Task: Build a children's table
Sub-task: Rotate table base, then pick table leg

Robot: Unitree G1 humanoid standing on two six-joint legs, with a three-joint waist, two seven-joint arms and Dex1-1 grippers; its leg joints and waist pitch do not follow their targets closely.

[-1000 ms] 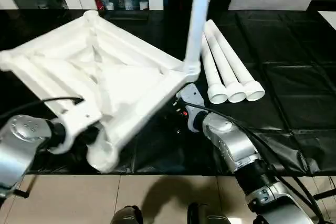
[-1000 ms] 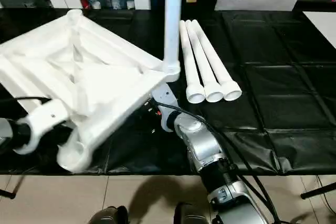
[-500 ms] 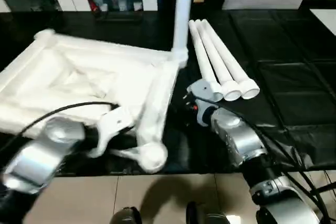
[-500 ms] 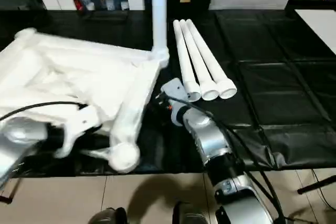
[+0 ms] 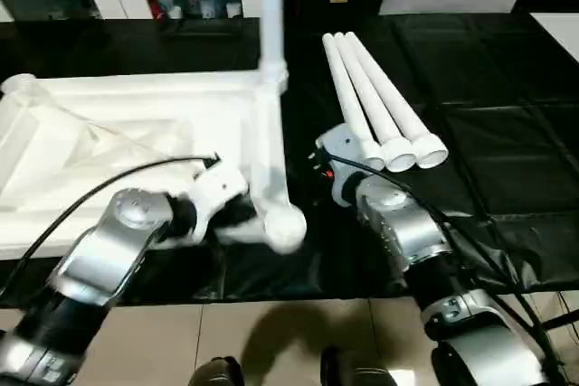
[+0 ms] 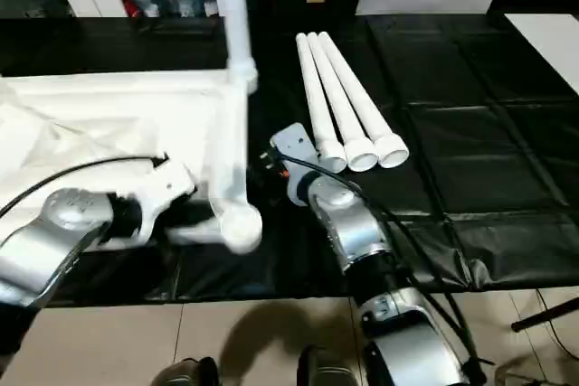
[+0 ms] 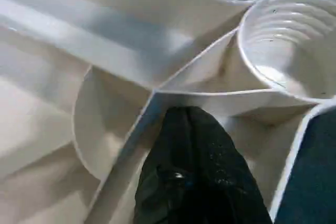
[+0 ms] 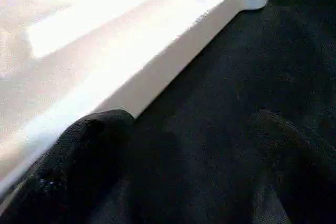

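- Black sheeting covers the table [image 5: 507, 133].
- Children's table top [image 5: 136, 146] lies ribs-up at left, one leg [image 5: 271, 6] upright in its far corner.
- Three loose legs [image 5: 380, 110] lie side by side.
- Left gripper [image 7: 191, 145] is closed at the near corner socket [image 5: 285, 223].
- Right gripper [image 8: 184, 156] gapes wide beside the top's edge.

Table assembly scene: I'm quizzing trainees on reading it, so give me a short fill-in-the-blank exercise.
1. ___ loose legs lie side by side on the black sheet.
2. One leg stands ___ in a corner socket of the table top.
3. The left gripper is ___.

Missing words: three; upright; shut
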